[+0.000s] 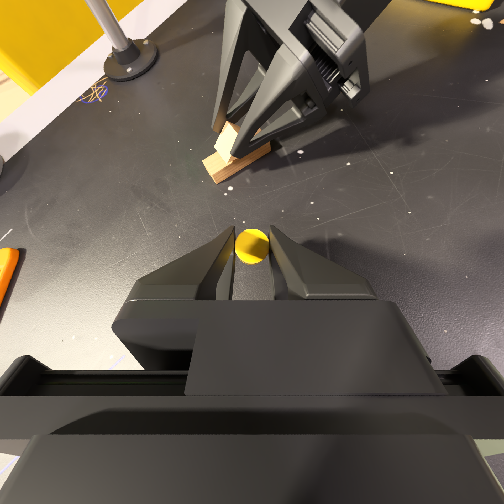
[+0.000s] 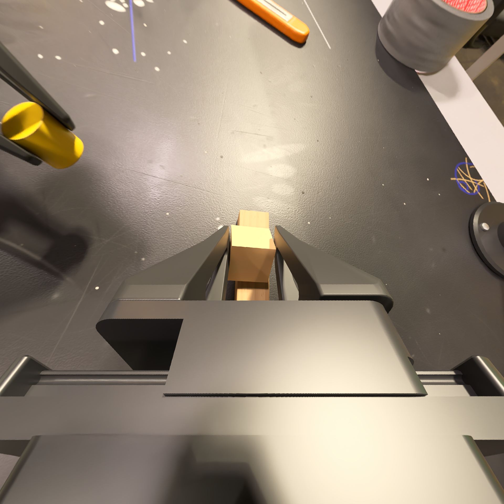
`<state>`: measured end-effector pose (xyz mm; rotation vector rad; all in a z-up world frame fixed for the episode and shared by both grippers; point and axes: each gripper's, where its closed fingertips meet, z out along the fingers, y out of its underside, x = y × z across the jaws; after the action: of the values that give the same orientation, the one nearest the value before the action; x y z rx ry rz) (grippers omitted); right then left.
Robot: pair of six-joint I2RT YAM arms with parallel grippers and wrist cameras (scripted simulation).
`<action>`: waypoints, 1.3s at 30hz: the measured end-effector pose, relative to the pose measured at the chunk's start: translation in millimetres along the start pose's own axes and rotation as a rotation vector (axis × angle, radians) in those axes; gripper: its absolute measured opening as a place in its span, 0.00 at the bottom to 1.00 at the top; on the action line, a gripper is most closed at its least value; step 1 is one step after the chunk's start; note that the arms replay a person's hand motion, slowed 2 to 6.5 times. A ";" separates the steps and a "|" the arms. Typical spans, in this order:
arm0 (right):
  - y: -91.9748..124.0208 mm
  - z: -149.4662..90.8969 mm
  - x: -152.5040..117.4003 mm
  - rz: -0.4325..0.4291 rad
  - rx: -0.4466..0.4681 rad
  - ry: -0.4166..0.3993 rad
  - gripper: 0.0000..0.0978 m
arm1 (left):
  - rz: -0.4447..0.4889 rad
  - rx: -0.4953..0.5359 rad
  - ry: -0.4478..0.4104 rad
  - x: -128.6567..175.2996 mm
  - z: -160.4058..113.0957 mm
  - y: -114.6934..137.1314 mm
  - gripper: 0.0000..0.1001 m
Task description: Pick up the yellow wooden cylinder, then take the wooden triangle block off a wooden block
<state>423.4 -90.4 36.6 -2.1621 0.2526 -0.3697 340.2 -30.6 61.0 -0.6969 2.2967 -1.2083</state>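
My left gripper (image 1: pixel 251 237) is shut on the yellow wooden cylinder (image 1: pixel 251 246), seen end-on between the fingertips. In the right wrist view the cylinder (image 2: pixel 43 136) hangs above the table in the left gripper (image 2: pixel 51 144), with a shadow below. My right gripper (image 2: pixel 251 231) is shut on the pale wooden triangle block (image 2: pixel 251 253), which sits tilted over the long wooden block (image 2: pixel 253 218). The left wrist view shows the right gripper (image 1: pixel 228 141) pointing down on the triangle block (image 1: pixel 225 143), whose lower corner is at the wooden block (image 1: pixel 231 167). I cannot tell whether they still touch.
An orange tool (image 2: pixel 275 21) lies at the far side, also at the left edge of the left wrist view (image 1: pixel 6 270). A grey tape roll (image 2: pixel 431 35) stands by the white table edge. A metal pole on a round base (image 1: pixel 131 58) stands near a scribbled mark (image 1: pixel 94 92).
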 end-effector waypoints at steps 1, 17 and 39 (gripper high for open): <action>-1.4 -1.7 -0.7 0.004 0.015 -0.011 0.28 | 0.000 0.001 0.000 -0.1 -0.3 -0.6 0.20; -30.3 -39.2 -31.2 -0.009 0.280 -0.296 0.28 | -0.001 -0.039 0.002 -2.3 -4.1 7.3 0.20; -65.9 -65.4 -65.0 -0.185 0.314 -0.505 0.28 | 0.012 -0.074 0.008 -5.1 -6.5 14.6 0.20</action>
<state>342.5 -81.7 115.4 -1.8960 -0.2751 0.0424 336.9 -16.4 52.8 -0.7043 2.3591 -1.1271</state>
